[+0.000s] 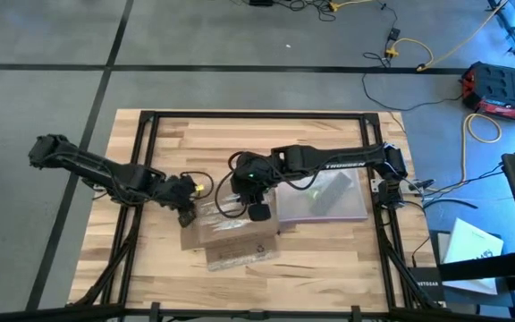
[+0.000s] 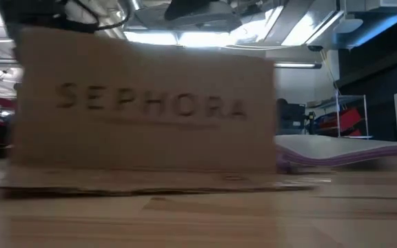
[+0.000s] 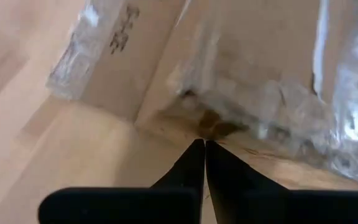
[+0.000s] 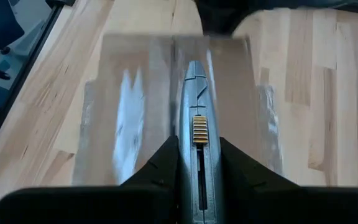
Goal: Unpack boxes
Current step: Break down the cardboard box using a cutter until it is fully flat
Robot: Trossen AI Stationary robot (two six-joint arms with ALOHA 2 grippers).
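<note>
Showing only from the wrists: left pincer (image 3: 204, 155) pressing shut against the box (image 3: 241, 68), right pincer (image 4: 197, 155) gripping a grey knife (image 4: 196, 106).

arms: dark, jointed, tubular | right arm (image 1: 329, 161): pale lettering on link | left arm (image 1: 105, 170): black cables | fingers (image 3: 185, 174): black, tapered, matte
</note>
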